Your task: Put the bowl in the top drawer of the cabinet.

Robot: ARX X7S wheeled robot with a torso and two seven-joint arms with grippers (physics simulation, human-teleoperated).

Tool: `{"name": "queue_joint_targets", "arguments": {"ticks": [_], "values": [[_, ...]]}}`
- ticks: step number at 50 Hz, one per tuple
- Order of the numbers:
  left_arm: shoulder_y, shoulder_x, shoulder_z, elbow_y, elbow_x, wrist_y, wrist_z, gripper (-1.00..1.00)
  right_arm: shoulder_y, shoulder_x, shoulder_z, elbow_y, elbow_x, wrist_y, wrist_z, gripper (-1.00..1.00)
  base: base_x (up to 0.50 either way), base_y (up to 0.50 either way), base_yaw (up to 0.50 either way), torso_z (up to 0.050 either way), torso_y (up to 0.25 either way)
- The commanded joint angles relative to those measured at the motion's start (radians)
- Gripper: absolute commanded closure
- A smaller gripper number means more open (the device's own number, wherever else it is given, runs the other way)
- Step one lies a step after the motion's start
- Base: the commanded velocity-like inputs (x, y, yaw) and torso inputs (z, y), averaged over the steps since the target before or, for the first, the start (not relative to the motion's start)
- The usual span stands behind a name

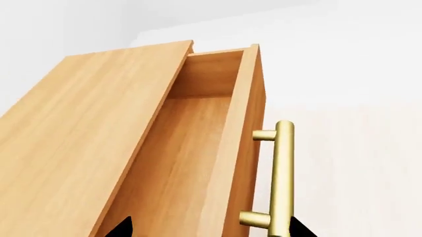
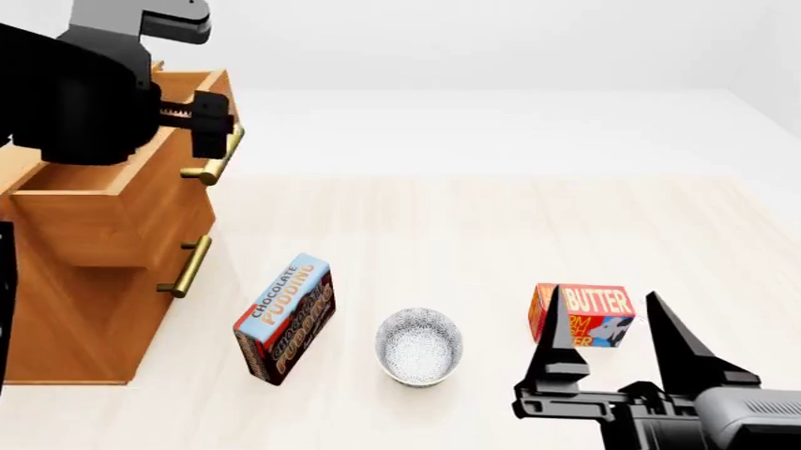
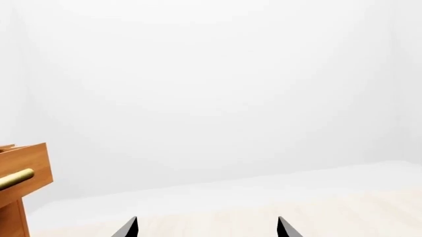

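The speckled white bowl (image 2: 419,345) stands upright on the pale floor, with neither gripper touching it. At the left is the wooden cabinet (image 2: 75,319), its top drawer (image 2: 169,206) pulled out. My left gripper (image 2: 216,131) is at that drawer's brass handle (image 2: 210,164). In the left wrist view the left gripper (image 1: 211,229) is open, straddling the drawer (image 1: 191,148) front, with the handle (image 1: 283,168) just inside one fingertip. The drawer's inside looks empty. My right gripper (image 2: 603,323) hangs open near the bowl's right, and the right gripper (image 3: 207,228) holds nothing.
A chocolate pudding box (image 2: 285,319) stands left of the bowl and a butter box (image 2: 584,314) right of it, just behind my right gripper. The lower drawer's handle (image 2: 186,267) sits below the open drawer. The right wrist view catches the drawer's corner (image 3: 23,168).
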Motion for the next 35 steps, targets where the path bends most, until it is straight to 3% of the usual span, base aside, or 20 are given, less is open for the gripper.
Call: {"name": "queue_joint_targets", "arguments": {"ticks": [1,17,35], "values": [[0.034,-0.008,0.026,-0.022,-0.018,0.016,0.010,-1.00,-0.006,0.009,0.002,-0.008,0.006,-0.001,0.008,-1.00,0.00,0.00,0.00,0.000,0.000],[0.051,0.008,0.121,-0.093,-0.003,0.021,0.141,-1.00,-0.004,0.013,-0.007,0.010,0.002,-0.008,0.011,-1.00,0.00,0.00,0.00,0.000,0.000],[0.092,0.019,0.141,-0.125,-0.010,0.057,0.175,-1.00,-0.013,0.015,-0.005,0.032,0.005,-0.033,0.009,-1.00,0.00,0.00,0.00,0.000,0.000]]}}
